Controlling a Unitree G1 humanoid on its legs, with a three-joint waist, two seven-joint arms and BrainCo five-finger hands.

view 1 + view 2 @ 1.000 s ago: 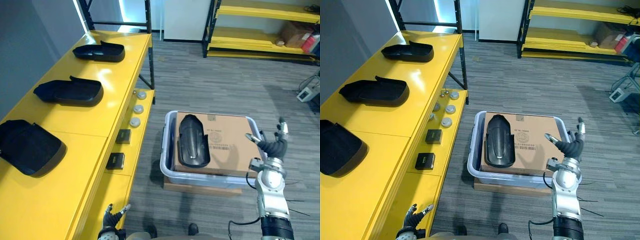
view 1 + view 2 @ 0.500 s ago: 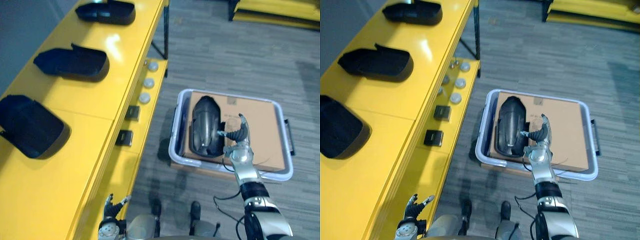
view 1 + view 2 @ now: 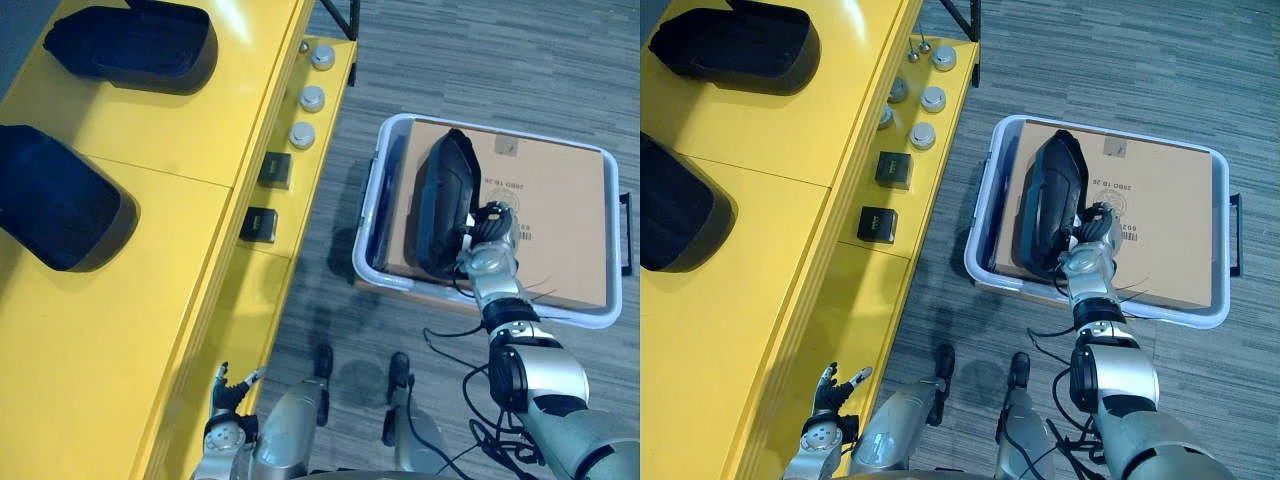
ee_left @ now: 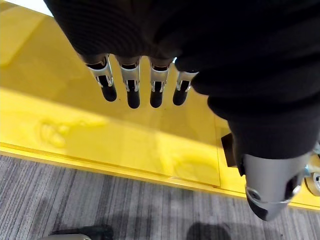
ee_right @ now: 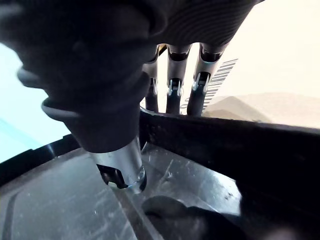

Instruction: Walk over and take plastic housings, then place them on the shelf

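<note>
Plastic housing (image 3: 438,205) rim being clamped by right hand (image 3: 490,245) fingers (image 5: 172,95), left hand (image 3: 232,390) fingers straight

The housing (image 3: 440,200) is seen to be smooth, faintly glossy black plastic; the box (image 3: 560,220) is made of matt brown cardboard; the yellow shelf (image 3: 170,260) is finished glossy.

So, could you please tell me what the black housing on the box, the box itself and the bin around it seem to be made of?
The black housing looks like moulded plastic with a semi-gloss finish; the right wrist view shows a scuffed sheen inside it. The box looks like matte brown cardboard with dark print on it. The bin seems to be pale, translucent plastic with a smooth rim.
</note>
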